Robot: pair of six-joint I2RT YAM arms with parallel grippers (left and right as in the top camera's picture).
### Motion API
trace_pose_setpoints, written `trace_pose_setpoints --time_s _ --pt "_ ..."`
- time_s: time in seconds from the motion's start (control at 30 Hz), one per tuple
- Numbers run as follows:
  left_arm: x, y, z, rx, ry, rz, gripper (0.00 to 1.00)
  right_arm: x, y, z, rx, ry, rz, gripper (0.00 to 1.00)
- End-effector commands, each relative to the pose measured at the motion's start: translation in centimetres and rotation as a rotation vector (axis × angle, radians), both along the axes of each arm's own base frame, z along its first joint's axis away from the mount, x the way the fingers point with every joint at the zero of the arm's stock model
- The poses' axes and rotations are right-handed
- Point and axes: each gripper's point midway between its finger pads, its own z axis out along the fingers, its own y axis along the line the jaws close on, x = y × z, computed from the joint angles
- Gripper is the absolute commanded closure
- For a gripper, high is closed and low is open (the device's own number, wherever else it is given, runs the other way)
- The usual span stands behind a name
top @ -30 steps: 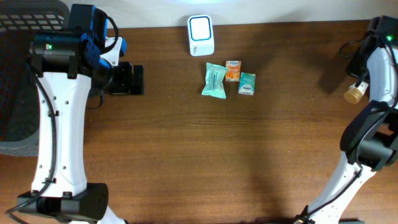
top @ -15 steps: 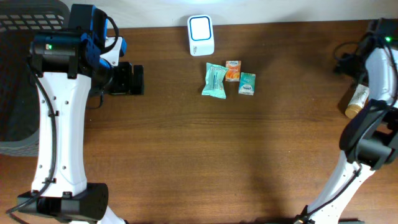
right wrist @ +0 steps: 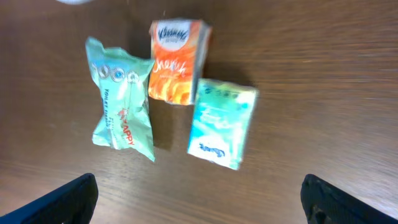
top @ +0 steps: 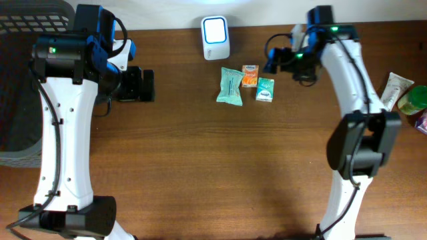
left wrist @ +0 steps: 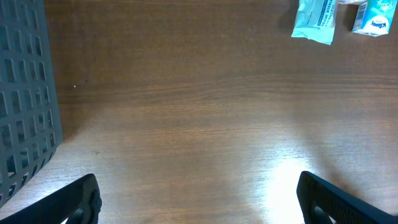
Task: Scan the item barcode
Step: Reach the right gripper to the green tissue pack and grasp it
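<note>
Three tissue packs [top: 249, 76] sit just in front of the scanner [top: 215, 38] overhead, right gripper [top: 272, 63] near it, left gripper [top: 143, 85] well apart from it; left wrist: jaws wide, empty; right wrist: jaws wide above packs, none lifted, scanning likely all left.

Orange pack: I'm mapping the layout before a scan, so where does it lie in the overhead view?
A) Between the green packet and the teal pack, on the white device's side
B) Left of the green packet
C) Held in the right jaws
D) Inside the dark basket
A: the orange pack sits between the green packet and the teal pack, set back toward the white device.
</note>
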Motion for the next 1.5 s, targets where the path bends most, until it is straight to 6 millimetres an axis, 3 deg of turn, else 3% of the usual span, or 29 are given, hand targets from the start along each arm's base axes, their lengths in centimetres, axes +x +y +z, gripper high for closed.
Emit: trace_pose_setpoints --time_s 0.0,0.03,0.07,0.1,0.3,0.43,0.5,0.53,0.63,0.73,0.83,1.0,1.2,1.33,1.4,1.47 --pt "-0.1 0.0 0.1 0.003 -0.005 -0.016 0.01 0.0 0.0 -4.4 -0.164 0.077 -0.056 0.01" --pt "-0.1 0.0 0.1 0.004 -0.005 -0.016 0.01 0.0 -0.3 -5.4 -0.212 0.096 -0.091 0.09" --pt "-0.1 0.0 0.1 0.004 -0.005 -0.016 0.01 0.0 -0.4 -5.9 -0.234 0.107 -0.11 0.27" --pt "-0.1 0.0 0.1 0.003 -0.005 -0.016 0.01 0.0 -0.4 -6.5 -0.246 0.115 -0.119 0.32" --pt "-0.1 0.0 0.1 0.004 -0.005 -0.016 0.01 0.1 -0.6 -9.2 -0.194 0.167 -0.13 0.36" --pt "-0.1 0.0 0.1 0.003 -0.005 -0.016 0.01 0.4 2.2 -10.8 0.0 0.174 -0.023 0.42" --pt "-0.1 0.0 0.1 0.003 -0.005 -0.016 0.01 -0.1 2.3 -11.8 0.003 0.2 -0.023 0.48" --pt "-0.1 0.0 0.1 0.004 -0.005 -0.016 0.01 -0.3 2.2 -12.3 0.002 0.21 -0.023 0.56" --pt "-0.1 0.0 0.1 0.004 -0.005 -0.016 0.01 -1.5 1.7 -13.0 0.0 0.262 -0.031 0.96" --pt "-0.1 0.0 0.1 0.004 -0.005 -0.016 0.01 -3.1 3.1 -11.2 0.17 0.278 0.103 0.96" --pt "-0.1 0.0 0.1 0.004 -0.005 -0.016 0.01 -5.3 4.9 -7.4 0.48 0.261 0.255 0.96" --pt "-0.1 0.0 0.1 0.004 -0.005 -0.016 0.01 -8.7 3.1 -6.0 0.538 0.316 0.349 0.96" --pt "-0.1 0.0 0.1 0.004 -0.005 -0.016 0.01 -7.3 2.8 -7.0 0.487 0.261 0.345 0.96" --pt "-0.1 0.0 0.1 0.003 -0.005 -0.016 0.01 -5.7 -1.4 -11.4 0.117 0.383 0.083 0.96" --pt "-0.1 0.0 0.1 0.004 -0.005 -0.016 0.01 -5.6 -1.9 -12.2 0.011 0.395 0.053 0.91" --pt "-0.1 0.0 0.1 0.004 -0.005 -0.016 0.01 -5.5 -1.0 -12.5 -0.023 0.385 0.075 0.86"
